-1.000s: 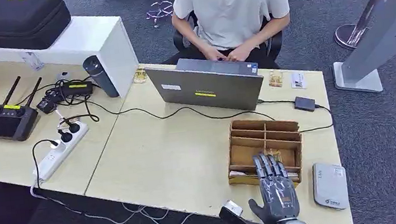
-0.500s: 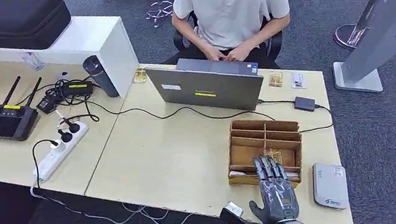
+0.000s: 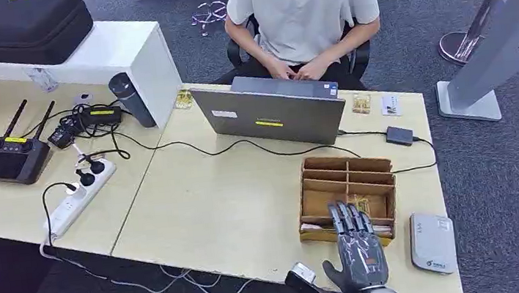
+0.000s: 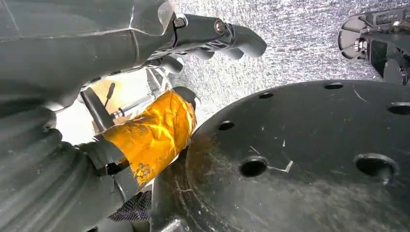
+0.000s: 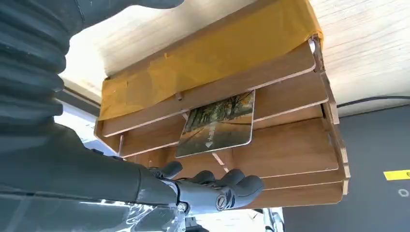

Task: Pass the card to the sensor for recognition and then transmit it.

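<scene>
While the card [image 5: 216, 124] leans upright in a near compartment of the wooden organizer [image 3: 348, 197], the right robot hand [image 3: 359, 249] hovers at its 6 o'clock edge, fingers [image 5: 231, 186] apart and empty, poised to pinch it; sensor [image 3: 431, 243] lies at 3 o'clock. The left robot hand [image 4: 159, 53] hangs empty, fingers loosely apart.

Card [image 5: 217, 124] in the organizer [image 3: 347, 181], sensor [image 3: 432, 242] just right (table's near edge), laptop [image 3: 270, 115] behind
</scene>
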